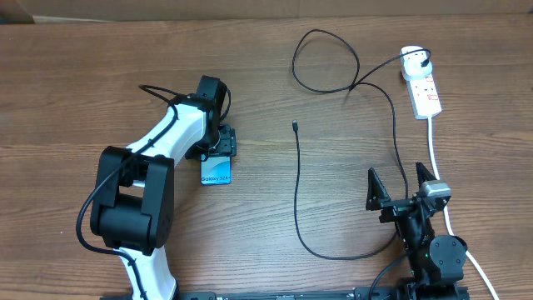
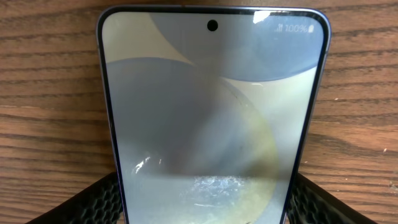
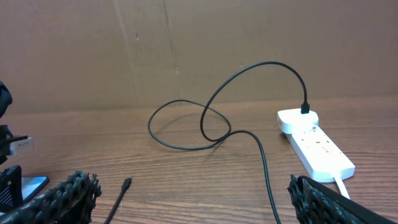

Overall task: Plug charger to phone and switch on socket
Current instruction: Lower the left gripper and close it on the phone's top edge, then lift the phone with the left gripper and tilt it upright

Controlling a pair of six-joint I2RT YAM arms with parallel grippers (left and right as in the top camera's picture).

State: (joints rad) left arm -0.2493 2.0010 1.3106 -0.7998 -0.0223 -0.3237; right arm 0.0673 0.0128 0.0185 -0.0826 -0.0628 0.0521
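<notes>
A wooden table [image 1: 75, 92] is being shown from above and from both wrists. The phone [image 1: 216, 172] is lying face up left of centre, with its long axis running from near to far. Its far end is being straddled by the left gripper [image 1: 220, 147]. In the left wrist view the black pads [image 2: 93, 200] are being seen against both long edges, so the phone appears to be gripped, though how firmly cannot be judged from so close. The right gripper [image 1: 399, 185] is being held raised at the near right, its fingers [image 3: 62, 196] spread wide and holding nothing. The charger [image 1: 299, 192] is lying in loose curves across the table, and its plug [image 1: 425, 59] is seated in the socket [image 1: 424, 90] at the far right. The connector tip [image 1: 295, 126] is resting on bare wood between the two grippers, well apart from the phone and to its right, and ahead and to the left of the right gripper. The last straight stretch of cable is lying roughly parallel to the phone, with the tip pointing away from the robot. The left gripper is nearer the tip but occupied, so a reach forward and leftward by the free right gripper is probably being called for.
</notes>
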